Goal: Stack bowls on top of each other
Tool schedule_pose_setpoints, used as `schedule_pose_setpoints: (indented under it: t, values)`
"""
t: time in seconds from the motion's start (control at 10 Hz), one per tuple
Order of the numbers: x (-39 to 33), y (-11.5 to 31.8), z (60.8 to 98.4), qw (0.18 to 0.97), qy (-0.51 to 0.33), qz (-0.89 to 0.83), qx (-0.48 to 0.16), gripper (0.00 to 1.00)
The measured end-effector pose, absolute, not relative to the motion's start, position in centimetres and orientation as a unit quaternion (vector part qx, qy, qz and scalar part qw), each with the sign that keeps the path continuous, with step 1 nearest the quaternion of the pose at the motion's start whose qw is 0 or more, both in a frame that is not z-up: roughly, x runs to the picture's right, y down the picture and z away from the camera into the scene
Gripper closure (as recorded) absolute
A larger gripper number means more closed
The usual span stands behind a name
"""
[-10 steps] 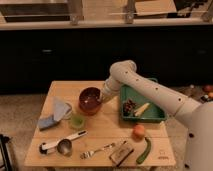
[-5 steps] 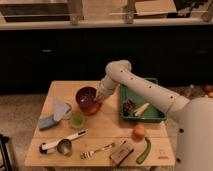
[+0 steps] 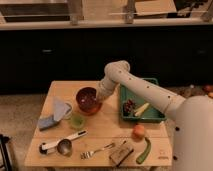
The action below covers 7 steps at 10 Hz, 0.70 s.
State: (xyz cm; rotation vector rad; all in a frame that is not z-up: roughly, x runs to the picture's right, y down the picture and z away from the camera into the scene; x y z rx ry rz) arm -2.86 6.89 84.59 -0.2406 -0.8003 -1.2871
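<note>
The dark maroon bowl [image 3: 87,98] sits in the middle of the wooden table [image 3: 107,129]. A bright orange edge [image 3: 91,111] shows under its near side, which looks like the orange bowl beneath it; the rest of that bowl is hidden. My gripper [image 3: 100,98] is at the maroon bowl's right rim, at the end of the white arm [image 3: 131,81] that reaches in from the right. I cannot tell whether the gripper touches the rim.
A small green cup [image 3: 77,120] stands just in front of the bowls, and a blue cloth [image 3: 54,114] lies to their left. A green tray [image 3: 159,115] with food is at the right. A white-handled scoop [image 3: 60,144], a fork [image 3: 97,150], a brown block [image 3: 121,154], an orange fruit [image 3: 138,131] and a green vegetable [image 3: 144,151] lie along the front.
The arm and gripper have shifted a little to the left, and the maroon bowl has moved slightly left with them.
</note>
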Motion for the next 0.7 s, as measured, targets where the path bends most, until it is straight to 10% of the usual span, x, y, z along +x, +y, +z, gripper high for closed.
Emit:
schedule_pose_setpoints:
  t: [0.3,0.7]
  values:
    - [-2.81,7.0,85.01,0.729,-0.354,-0.576,-0.107,0.2]
    - [-2.83,7.4,85.32,0.731,-0.351,-0.576,-0.107,0.2]
